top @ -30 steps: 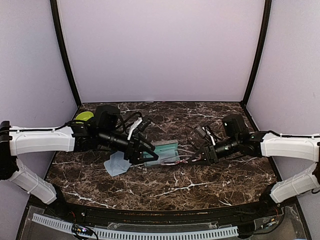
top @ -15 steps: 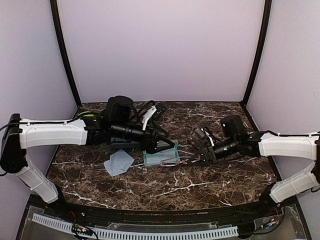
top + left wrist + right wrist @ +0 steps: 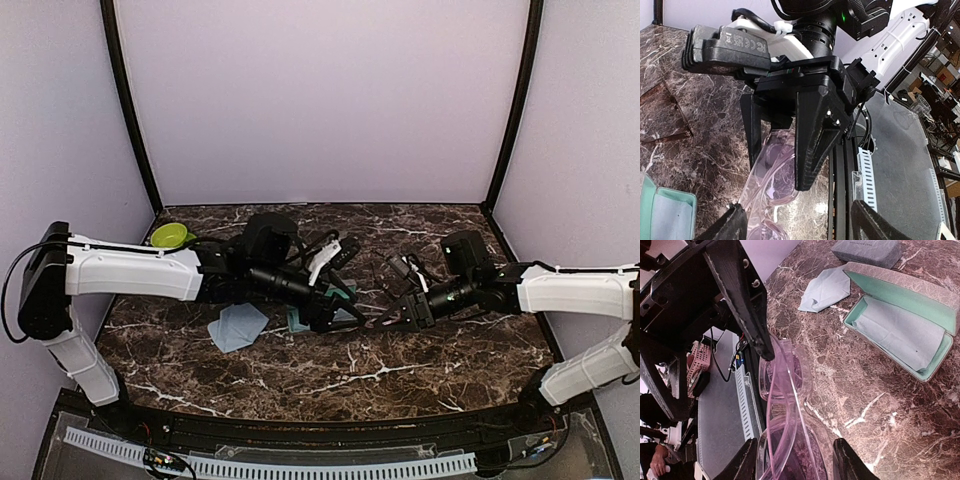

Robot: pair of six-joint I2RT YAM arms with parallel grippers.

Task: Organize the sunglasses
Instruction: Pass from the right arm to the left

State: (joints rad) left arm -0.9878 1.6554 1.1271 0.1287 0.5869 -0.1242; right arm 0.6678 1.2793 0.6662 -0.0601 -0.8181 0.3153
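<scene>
The right fingers (image 3: 812, 140) are clamped on the pink-purple sunglasses (image 3: 785, 405), holding them between the two arms, near the open mint-lined case (image 3: 902, 296) on the marble surface (image 3: 880, 405); the left fingers (image 3: 747, 305) stand apart, one tip at a lens rim

We observe the right gripper (image 3: 779, 176) facing us, fingers pointing downward and clamped on the pink sunglasses (image 3: 767, 200) over the marble table (image 3: 705, 125). The left gripper (image 3: 802, 225) shows its fingers spread wide at the bottom edge. An open teal-lined case (image 3: 665, 212) lies lower left.
</scene>
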